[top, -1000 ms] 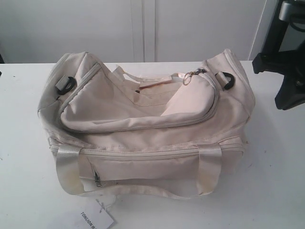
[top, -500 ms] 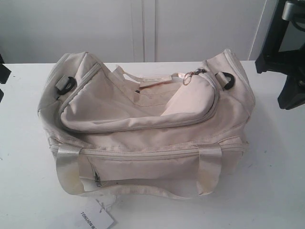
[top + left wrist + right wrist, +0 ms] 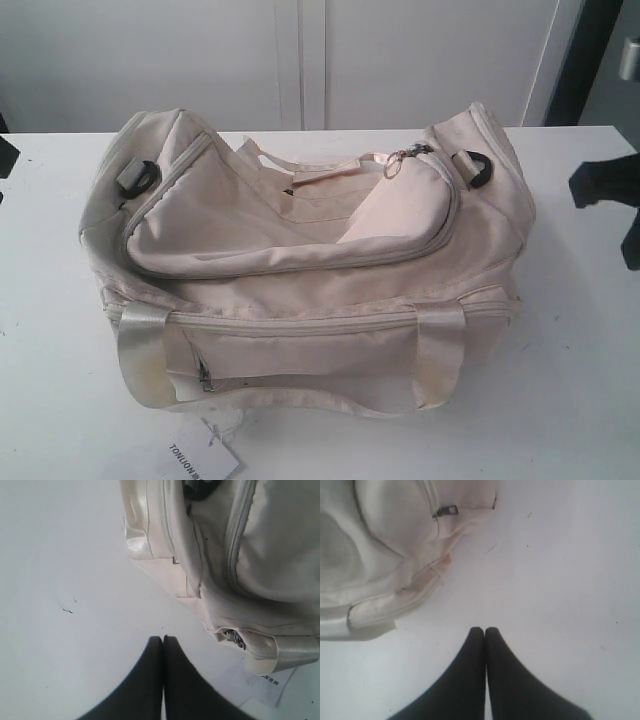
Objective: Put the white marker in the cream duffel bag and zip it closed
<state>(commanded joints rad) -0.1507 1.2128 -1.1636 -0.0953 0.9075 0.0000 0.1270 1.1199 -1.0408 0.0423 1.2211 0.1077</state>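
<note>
Exterior view cuts off the paper tag [image 3: 203, 460] by the cream duffel bag [image 3: 300, 250], reading "TONLION"; left pincer [image 3: 163, 639] and right pincer [image 3: 485, 630] are pressed together.

White tabletop [image 3: 570, 400] w/ few small dark scuffs; pale panelled wall [image 3: 150, 60] at 12 o'clock; soft, even light.

- Cream duffel bag [image 3: 300, 270]: the inside is hidden under the zip flap [image 3: 290, 225], so its contents cannot be told.
- Both wrist views cut the bag off at their edges.
- Paper tag [image 3: 203, 462]: cut by the exterior view's bottom edge, print only partly readable. In the left wrist view it is blurred.
- Right arm [image 3: 608, 190]: a dark shape cut by the right edge.
- Left arm [image 3: 4, 155]: a mere sliver at the left edge.
</note>
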